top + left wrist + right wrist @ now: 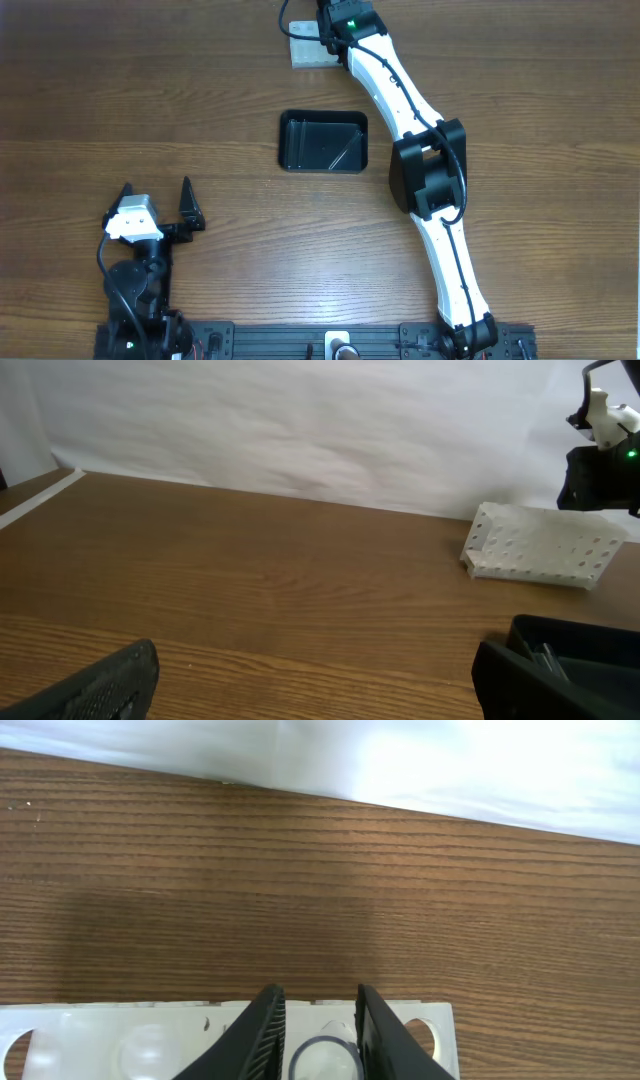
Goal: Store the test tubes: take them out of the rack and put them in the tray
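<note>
The white test tube rack stands at the far edge of the table; the left wrist view shows its holed side. My right gripper is over the rack, fingers close on either side of the round rim of a clear test tube that still sits in a rack hole. In the top view the right gripper hangs over the rack's right end. The black tray lies mid-table with clear tubes inside. My left gripper rests open near the left base, holding nothing.
Bare wooden tabletop surrounds the tray and rack. A white backdrop rises behind the far table edge. The right arm stretches diagonally past the tray's right side. The tray's near corner lies well to the right of my left gripper's finger.
</note>
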You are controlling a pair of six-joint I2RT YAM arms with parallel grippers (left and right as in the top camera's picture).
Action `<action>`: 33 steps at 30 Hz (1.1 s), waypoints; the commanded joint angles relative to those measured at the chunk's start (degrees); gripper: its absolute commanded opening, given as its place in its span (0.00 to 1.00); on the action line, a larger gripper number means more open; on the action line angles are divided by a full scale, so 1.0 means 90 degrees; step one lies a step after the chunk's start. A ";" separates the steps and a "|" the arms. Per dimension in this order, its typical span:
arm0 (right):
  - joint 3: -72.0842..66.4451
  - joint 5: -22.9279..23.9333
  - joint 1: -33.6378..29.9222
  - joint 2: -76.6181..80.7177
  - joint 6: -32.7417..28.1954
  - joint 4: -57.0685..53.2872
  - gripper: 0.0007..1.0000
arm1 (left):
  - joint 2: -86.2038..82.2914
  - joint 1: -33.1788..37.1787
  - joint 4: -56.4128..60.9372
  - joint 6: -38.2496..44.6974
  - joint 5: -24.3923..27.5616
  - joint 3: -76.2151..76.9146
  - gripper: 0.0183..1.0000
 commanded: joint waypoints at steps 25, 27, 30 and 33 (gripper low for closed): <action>0.0845 0.0066 0.0019 -0.1175 0.0019 -0.0911 0.09 | -0.0051 0.0039 0.0002 0.0117 0.0034 -0.0027 1.00; 0.0843 0.0066 0.0032 -0.1362 0.0078 -0.1020 0.09 | -0.0051 0.0039 0.0002 0.0117 0.0034 -0.0027 1.00; 0.0845 0.0063 0.0049 -0.1639 0.0369 -0.1251 0.09 | -0.0051 0.0039 0.0002 0.0117 0.0034 -0.0027 1.00; 0.0845 0.0061 0.0058 -0.1897 0.0797 -0.1576 0.10 | -0.0051 0.0039 0.0000 0.0114 0.0034 -0.0027 1.00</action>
